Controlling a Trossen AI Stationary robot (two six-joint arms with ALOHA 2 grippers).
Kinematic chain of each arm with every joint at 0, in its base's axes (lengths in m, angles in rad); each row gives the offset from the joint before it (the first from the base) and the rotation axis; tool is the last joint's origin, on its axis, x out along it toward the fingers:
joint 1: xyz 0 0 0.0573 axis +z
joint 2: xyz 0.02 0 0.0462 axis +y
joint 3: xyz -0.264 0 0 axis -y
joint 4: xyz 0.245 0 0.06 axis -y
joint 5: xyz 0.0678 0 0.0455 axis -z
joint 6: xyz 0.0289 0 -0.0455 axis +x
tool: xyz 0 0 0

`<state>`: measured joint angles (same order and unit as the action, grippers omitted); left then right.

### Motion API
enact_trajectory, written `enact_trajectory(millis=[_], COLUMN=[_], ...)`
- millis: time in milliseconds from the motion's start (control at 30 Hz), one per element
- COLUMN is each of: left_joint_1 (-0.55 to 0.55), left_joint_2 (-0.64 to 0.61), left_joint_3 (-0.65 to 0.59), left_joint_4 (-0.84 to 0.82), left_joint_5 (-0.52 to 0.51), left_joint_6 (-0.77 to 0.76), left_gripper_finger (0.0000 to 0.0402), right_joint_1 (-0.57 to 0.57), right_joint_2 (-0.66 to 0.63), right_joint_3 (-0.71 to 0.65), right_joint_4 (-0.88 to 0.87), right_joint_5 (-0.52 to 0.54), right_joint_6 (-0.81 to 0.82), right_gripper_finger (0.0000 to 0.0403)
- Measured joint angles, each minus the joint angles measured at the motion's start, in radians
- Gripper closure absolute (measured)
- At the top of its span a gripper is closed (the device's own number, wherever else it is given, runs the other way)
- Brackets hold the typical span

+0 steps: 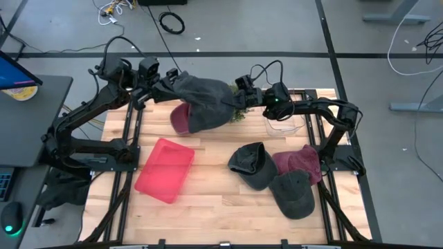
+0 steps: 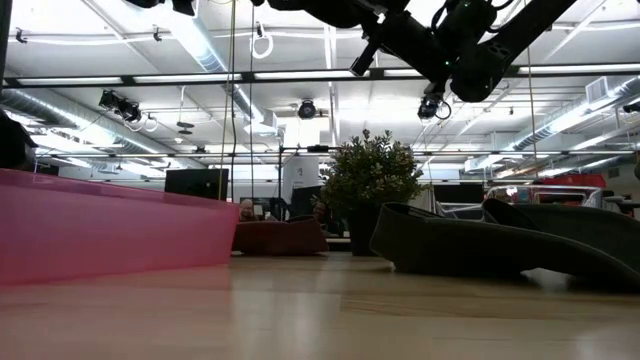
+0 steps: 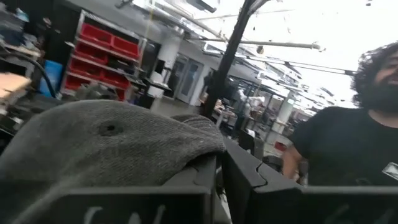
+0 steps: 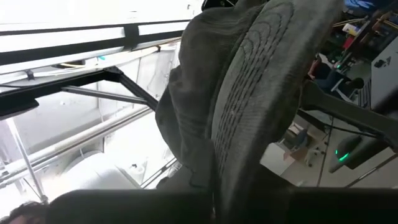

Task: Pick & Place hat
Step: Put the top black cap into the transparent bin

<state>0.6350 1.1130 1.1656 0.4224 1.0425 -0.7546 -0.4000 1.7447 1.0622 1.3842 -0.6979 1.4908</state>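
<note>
We observe a wooden table (image 1: 214,200) carrying a small potted plant (image 2: 372,185) at its far edge, a person in a black shirt (image 3: 348,146) beyond it, and red storage bins (image 3: 102,53) on distant shelving.

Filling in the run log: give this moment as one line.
left claw: shut on grey hat | right claw: shut on grey hat | hat: held up between both | pink bin: empty

A hat (image 1: 208,102) hangs between the left gripper (image 1: 168,84) and right gripper (image 1: 243,97), above the table (image 1: 221,207); a tray (image 1: 164,169) lies left of three more hats (image 1: 280,173)
</note>
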Motion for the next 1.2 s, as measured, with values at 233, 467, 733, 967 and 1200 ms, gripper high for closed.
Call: enact_trajectory(millis=[233, 467, 733, 967, 1200], left_joint_1=[0.001, 0.001, 0.015, 0.069, 0.110], left_joint_2=[0.000, 0.000, 0.000, 0.000, -0.001], left_joint_3=[0.000, 0.000, 0.000, 0.000, 0.000], left_joint_4=[0.000, -0.006, -0.008, -0.024, -0.105], left_joint_5=[-0.107, -0.119, -0.100, -0.049, -0.047], left_joint_6=[0.004, 0.001, 0.007, 0.009, 0.063], left_gripper_finger=[0.0298, 0.0151, 0.0019, 0.0019, 0.0027], right_joint_1=[-0.014, -0.045, -0.126, -0.208, -0.314], right_joint_2=[0.000, 0.000, -0.081, -0.258, -0.553], right_joint_3=[0.000, 0.000, 0.000, 0.000, 0.000], right_joint_4=[0.008, 0.033, 0.020, -0.353, -1.070], right_joint_5=[-0.019, -0.021, -0.073, -0.140, -0.125], right_joint_6=[-0.006, 0.012, 0.019, -0.175, -0.545], right_gripper_finger=[0.0395, 0.0397, 0.0398, 0.0398, 0.0398])
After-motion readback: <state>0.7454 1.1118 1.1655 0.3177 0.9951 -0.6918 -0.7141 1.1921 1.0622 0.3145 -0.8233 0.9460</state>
